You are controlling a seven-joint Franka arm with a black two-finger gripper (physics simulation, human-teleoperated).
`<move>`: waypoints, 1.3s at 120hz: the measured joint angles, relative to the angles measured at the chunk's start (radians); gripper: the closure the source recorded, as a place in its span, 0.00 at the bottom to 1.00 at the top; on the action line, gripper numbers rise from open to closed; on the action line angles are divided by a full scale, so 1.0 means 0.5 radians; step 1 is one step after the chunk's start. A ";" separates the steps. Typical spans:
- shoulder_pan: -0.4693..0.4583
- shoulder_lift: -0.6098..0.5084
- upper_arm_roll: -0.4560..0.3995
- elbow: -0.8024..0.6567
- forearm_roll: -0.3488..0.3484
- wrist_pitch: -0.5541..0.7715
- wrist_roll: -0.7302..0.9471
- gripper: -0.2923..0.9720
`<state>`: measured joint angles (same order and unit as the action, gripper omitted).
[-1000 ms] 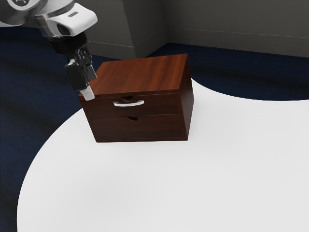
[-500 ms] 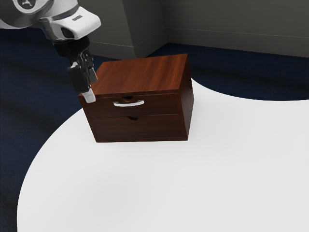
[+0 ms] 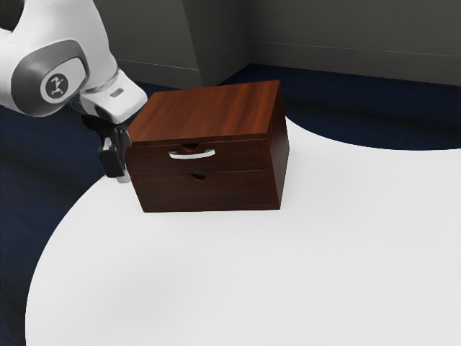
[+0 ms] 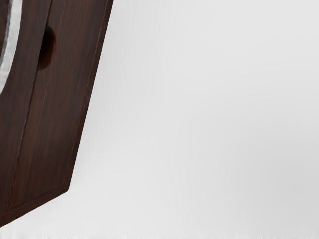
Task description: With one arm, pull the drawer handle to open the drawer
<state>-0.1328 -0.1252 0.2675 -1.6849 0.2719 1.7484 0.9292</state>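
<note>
Gripper (image 3: 114,164) hangs low just beside the cabinet (image 3: 216,108), on the side toward the exterior view's left, apart from the handle (image 3: 192,153). Can't tell if it's spread or closed tbh. Handle's on the top drawer (image 3: 241,153), whose front sits flush w/ the lower drawer (image 3: 216,191), so it's shut. Cabinet's near the table's (image 3: 252,281) far edge.

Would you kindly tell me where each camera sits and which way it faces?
Exterior view: beside the arm, raised, looking down at the drawer cabinet on the white table; shows the arm and claw.
Wrist view: on the hand, close to the drawer cabinet's front, looking across it and the white table.
Both share the drawer cabinet, drawer handle and white table.
</note>
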 joint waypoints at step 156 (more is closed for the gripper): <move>0.052 0.528 0.154 0.073 -0.423 0.954 0.593 0.59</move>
<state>-0.1067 0.1390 0.3445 -1.6485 0.0605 2.2253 1.2256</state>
